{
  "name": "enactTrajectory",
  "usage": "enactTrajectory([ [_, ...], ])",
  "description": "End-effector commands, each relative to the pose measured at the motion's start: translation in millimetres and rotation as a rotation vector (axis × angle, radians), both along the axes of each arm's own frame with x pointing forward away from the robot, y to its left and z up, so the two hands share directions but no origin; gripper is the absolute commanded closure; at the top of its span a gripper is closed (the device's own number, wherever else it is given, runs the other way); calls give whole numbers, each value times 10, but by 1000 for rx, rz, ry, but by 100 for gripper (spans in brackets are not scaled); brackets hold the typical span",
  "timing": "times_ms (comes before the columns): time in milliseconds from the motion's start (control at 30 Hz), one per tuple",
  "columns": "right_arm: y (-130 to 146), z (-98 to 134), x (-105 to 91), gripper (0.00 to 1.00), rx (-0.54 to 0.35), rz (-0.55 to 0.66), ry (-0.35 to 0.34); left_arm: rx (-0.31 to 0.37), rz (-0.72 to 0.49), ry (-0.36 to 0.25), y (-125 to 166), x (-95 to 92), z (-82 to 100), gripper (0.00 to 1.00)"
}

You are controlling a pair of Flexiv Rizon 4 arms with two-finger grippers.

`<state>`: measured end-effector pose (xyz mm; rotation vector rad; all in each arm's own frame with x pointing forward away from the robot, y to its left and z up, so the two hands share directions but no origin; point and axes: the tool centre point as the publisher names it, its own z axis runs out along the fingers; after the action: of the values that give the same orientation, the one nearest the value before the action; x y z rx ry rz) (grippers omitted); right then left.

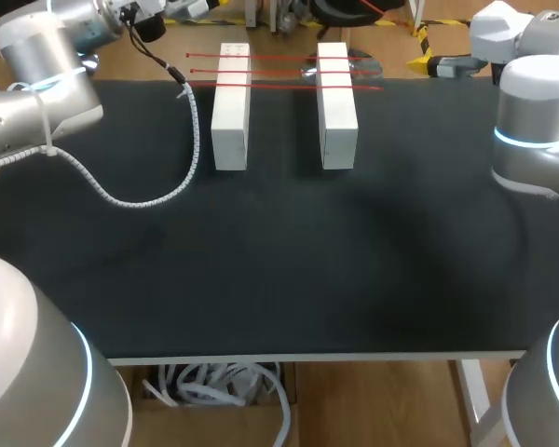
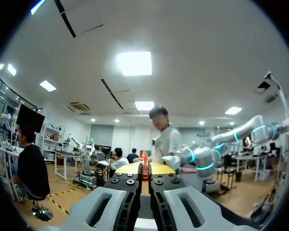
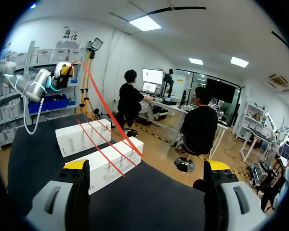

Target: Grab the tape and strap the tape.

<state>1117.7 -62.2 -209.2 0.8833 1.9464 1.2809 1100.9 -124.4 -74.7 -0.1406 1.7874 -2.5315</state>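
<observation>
Two white blocks (image 1: pixel 231 93) (image 1: pixel 337 93) lie side by side at the far end of the black table (image 1: pixel 279 270). Thin red tape (image 1: pixel 279 71) crosses both in three lines. In the left wrist view my left gripper (image 2: pixel 144 168) is shut on a red strip of tape (image 2: pixel 144 172), raised and facing away from the table. The right wrist view shows that gripper (image 3: pixel 63 71) held high, with the tape (image 3: pixel 106 110) slanting down from it to a free end in the air. My right gripper (image 3: pixel 147 166) is open and empty, above the table, short of the blocks.
A white corrugated cable (image 1: pixel 149 197) from my left arm loops onto the table's left part. My right arm's elbow (image 1: pixel 536 130) stands over the right edge. The table's front edge (image 1: pixel 307 356) runs across near me.
</observation>
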Motion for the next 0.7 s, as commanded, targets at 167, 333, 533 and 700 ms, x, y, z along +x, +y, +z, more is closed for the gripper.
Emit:
enactTrajectory([
  [167,26,-102,-109,0,29,-211,-86,-1,1,-1,-3,0,-6,100],
  [333,13,-54,-151,0,171,-315,-202,-1,1,-1,-3,0,-6,100],
  [533,56,72,-192,0,367,-338,-357,-1,1,-1,-3,0,-6,100],
  [700,80,148,-220,0,602,-356,-393,-1,1,-1,-3,0,-6,100],
])
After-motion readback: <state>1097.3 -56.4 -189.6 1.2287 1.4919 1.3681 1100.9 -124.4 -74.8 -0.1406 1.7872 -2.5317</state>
